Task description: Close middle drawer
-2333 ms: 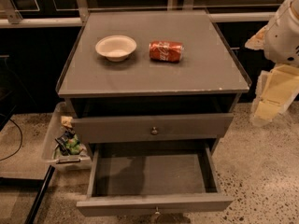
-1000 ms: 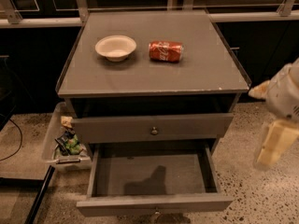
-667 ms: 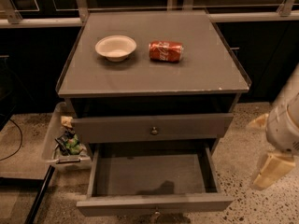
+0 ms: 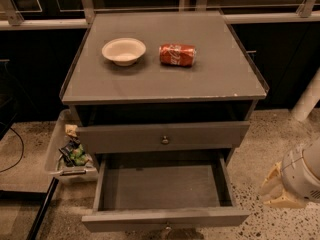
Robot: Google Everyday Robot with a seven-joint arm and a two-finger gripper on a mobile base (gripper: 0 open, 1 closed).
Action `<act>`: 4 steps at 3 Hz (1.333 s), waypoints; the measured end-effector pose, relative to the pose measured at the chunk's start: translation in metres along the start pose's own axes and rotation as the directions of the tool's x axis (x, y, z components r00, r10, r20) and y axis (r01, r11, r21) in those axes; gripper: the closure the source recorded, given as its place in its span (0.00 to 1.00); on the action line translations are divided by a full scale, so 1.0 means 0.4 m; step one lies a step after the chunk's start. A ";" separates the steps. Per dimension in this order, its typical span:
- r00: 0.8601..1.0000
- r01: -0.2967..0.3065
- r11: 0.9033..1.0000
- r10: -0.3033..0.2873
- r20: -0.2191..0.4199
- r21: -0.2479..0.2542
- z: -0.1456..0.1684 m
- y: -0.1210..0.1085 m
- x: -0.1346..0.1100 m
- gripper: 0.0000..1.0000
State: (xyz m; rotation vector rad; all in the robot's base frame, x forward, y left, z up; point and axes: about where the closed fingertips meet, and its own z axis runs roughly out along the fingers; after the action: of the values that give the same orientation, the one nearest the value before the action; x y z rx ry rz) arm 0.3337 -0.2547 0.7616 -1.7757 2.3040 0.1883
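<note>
The middle drawer (image 4: 165,189) of the grey cabinet (image 4: 165,79) is pulled far out towards me. Its inside is bare, and its flat front (image 4: 165,218) is at the bottom edge of the view. Above it, the top drawer front (image 4: 125,138) with a round knob (image 4: 165,140) is nearly flush. The lowest drawer is hidden under the open one. My gripper (image 4: 274,186) is at the lower right, beside the open drawer's front right corner and apart from it, on a white arm (image 4: 302,176).
A white bowl (image 4: 124,50) and a red cola can (image 4: 177,54) lying on its side rest on the cabinet top. A clear bin (image 4: 60,156) with snack packets stands on the floor at the left. A white post (image 4: 307,101) is at the right.
My arm has come down the cabinet's right side, from tabletop height to beside the open drawer's front. The drawer, bowl and can have not moved.
</note>
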 end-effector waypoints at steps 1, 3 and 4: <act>1.000 0.002 1.000 -0.002 0.000 0.000 0.000 0.001 0.000 0.88; 0.984 -0.075 0.997 0.076 0.163 -0.010 0.224 0.000 0.065 1.00; 0.956 -0.107 0.994 0.102 0.275 0.005 0.337 -0.027 0.095 1.00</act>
State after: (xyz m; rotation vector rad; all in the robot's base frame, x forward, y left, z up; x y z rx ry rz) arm 0.3482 -0.2611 0.6221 -1.5103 2.1911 0.4019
